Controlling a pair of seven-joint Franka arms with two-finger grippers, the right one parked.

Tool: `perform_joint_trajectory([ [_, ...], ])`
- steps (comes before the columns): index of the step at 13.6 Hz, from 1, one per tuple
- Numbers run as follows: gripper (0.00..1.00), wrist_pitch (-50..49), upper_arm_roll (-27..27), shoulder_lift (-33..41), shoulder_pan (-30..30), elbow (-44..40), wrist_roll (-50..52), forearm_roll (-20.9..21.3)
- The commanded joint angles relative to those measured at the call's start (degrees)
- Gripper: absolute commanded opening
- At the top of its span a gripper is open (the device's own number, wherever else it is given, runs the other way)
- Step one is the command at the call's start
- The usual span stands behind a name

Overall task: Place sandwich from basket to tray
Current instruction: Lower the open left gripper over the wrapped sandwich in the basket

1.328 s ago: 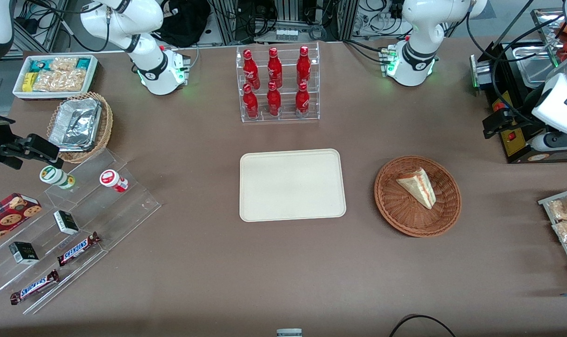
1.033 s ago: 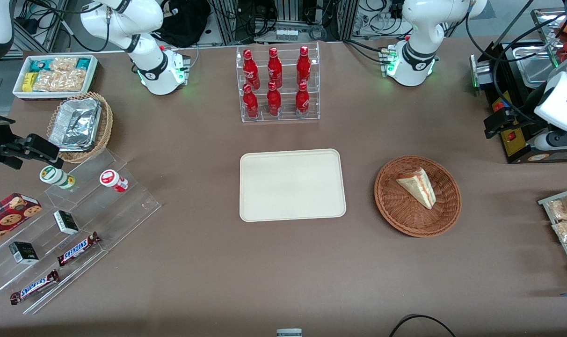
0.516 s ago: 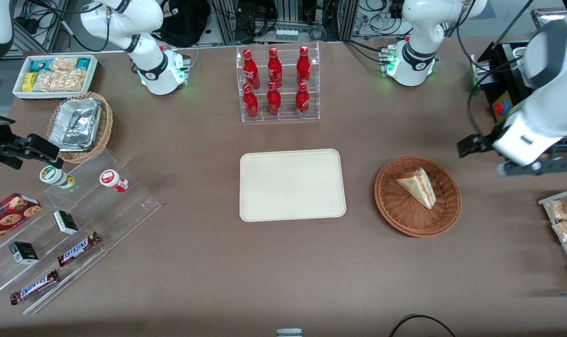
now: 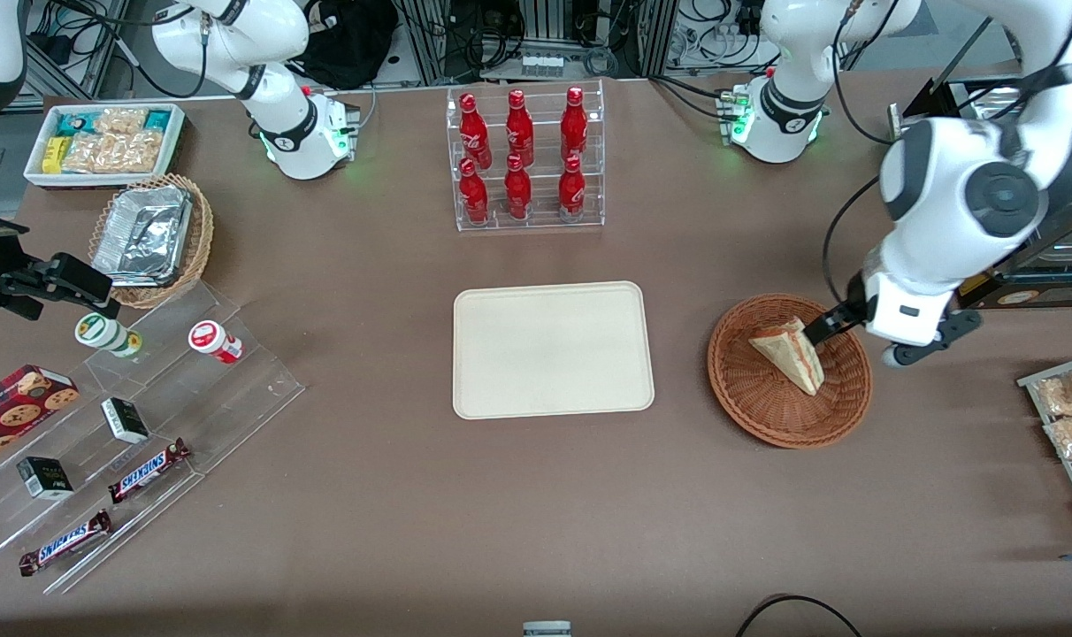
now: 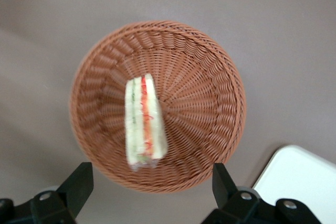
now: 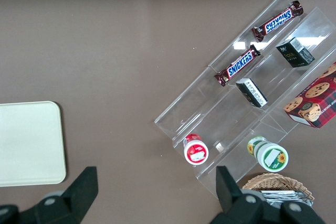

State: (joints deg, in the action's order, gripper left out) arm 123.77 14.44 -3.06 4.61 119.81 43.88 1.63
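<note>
The left arm reaches down over the worktop (image 4: 368,531), its wrist pointing downward above the edge of the basket (image 4: 748,407) that lies toward the working arm's end. The claw (image 5: 149,182) hangs above the basket with its two fingers (image 5: 79,184) spread wide and nothing held between them.

The sandwich (image 4: 791,355) lies in the basket, apart from the claw. The tray (image 4: 552,349) sits bare on the worktop just beside the basket, toward the parked arm's end.

The wrist view shows the sandwich's cut edge with red and green filling layers, and both open fingers. In the front view the fingers are plainly visible at the arm's wrist. The front view alone shows the bottle rack (image 4: 527,159).
</note>
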Motion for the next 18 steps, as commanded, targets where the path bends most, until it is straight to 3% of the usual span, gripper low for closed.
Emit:
perform_joint_trajectory([
  [1, 1.00, 6.2, 0.7, 2.0, 0.4, 6.7, 7.1, -0.2],
  [18, 1.00, 13.5, 0.3, -10.7, 0.6, 7.5, 7.0, 0.9],
])
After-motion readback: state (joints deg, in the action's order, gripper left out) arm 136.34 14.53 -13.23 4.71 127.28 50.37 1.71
